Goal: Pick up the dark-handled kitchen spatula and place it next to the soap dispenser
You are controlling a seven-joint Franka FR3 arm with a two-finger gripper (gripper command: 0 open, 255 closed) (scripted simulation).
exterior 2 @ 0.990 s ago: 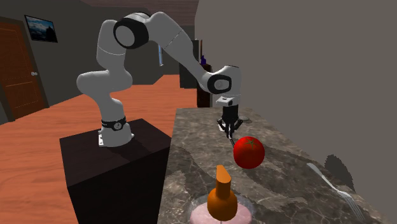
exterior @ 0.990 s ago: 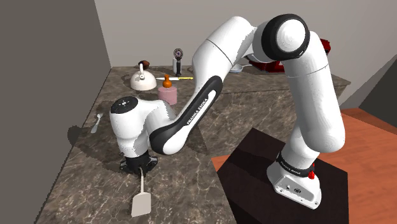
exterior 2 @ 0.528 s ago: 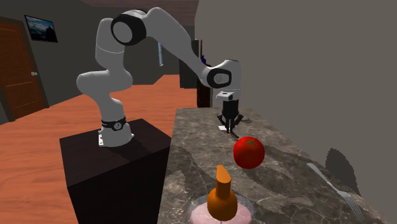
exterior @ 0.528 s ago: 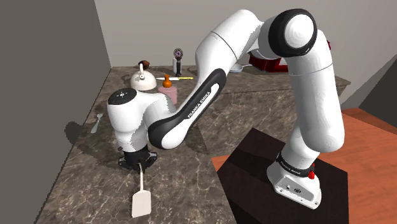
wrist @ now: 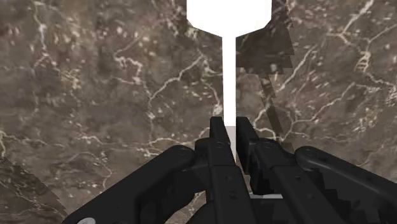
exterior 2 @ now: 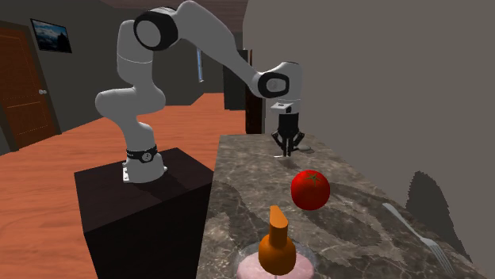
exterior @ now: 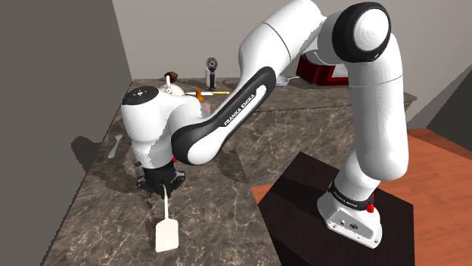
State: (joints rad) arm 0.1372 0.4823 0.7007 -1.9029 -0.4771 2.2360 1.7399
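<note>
**Spatula clasped by its handle over the near counter, well apart from the dispenser**

The soap dispenser [exterior 2: 276, 247] has a pinkish body and an orange pump. It stands at the end of the dark marble countertop [exterior: 227, 151] closest to the second exterior camera. What is inside it cannot be told. In the shoulder view, the dispenser's orange top peeks over the white forearm. Just beside it is a sliver of a white kettle [exterior: 175, 89], mostly hidden by the arm.

The gripper [wrist: 230, 137] points down at the counter. Its two black fingers [wrist: 218, 133] are pressed in against the thin handle of the spatula [wrist: 229, 83], with no gap between them and the handle. The spatula is drawn plain white. In the shoulder view it [exterior: 166, 227] hangs from the gripper [exterior: 161, 184] with its flat blade at the far end. In the wrist view its shadow falls to one side on the stone, so it appears to be clear of the surface.

In the second exterior view, a red round fruit with a green top [exterior 2: 309, 190] sits on the counter between the gripper [exterior 2: 287, 143] and the dispenser. A fork [exterior 2: 412, 231] lies near the grey wall [exterior 2: 373, 87], off to that view's right. In the shoulder view, a thin yellow-and-white utensil [exterior: 215, 92] lies past the dispenser. A red appliance [exterior: 325, 69] sits at the far corner behind the upper arm. The black stand [exterior: 302, 204] is at the counter's edge.
</note>
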